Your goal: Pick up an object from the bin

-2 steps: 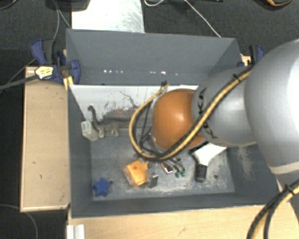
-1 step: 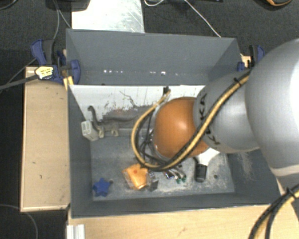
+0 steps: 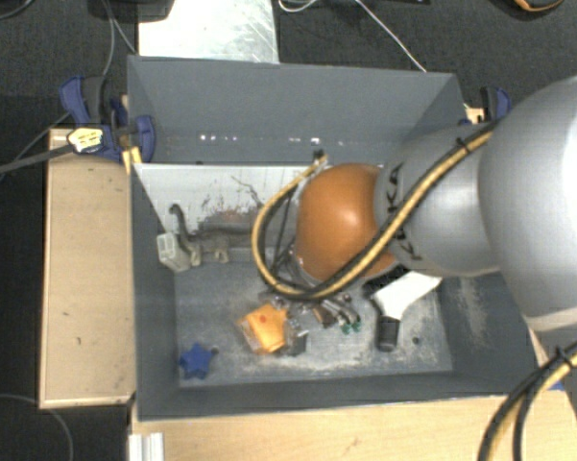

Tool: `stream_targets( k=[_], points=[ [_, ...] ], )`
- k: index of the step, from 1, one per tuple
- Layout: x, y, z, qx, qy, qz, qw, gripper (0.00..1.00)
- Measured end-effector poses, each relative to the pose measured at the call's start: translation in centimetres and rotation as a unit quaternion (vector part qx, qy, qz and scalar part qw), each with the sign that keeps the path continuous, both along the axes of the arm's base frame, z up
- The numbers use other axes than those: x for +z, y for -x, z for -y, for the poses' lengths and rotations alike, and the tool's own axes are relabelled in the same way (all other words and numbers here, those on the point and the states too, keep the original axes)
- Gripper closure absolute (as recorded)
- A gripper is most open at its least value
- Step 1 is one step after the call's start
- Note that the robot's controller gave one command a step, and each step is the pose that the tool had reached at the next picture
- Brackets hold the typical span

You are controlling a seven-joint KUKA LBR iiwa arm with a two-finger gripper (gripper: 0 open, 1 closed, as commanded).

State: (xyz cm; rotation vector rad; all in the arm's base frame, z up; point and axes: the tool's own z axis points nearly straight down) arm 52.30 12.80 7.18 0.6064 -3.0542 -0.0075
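Observation:
My gripper (image 3: 319,320) hangs low over the front middle of the bin, mostly hidden under the arm's orange dome. An orange block (image 3: 264,327) lies on the floor just to its left, touching or nearly touching the gripper's metal tip. To its right lie a small black cylinder-like piece (image 3: 388,332) and a white flat piece (image 3: 405,293), the latter partly under the arm. A small green-tipped bit (image 3: 348,327) lies right beside the gripper.
A small blue crumpled thing (image 3: 197,359) lies in the front left corner. A grey toy animal with a long neck lies along the back left. The arm and its cables cover the right back of the bin.

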Motion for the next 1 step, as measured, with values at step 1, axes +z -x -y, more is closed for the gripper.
stream_targets(
  k=[1],
  points=[
    [0.00, 1.08, -3.26, -0.006, -0.004, 0.0227, 0.9997, 1.00]
  ],
)
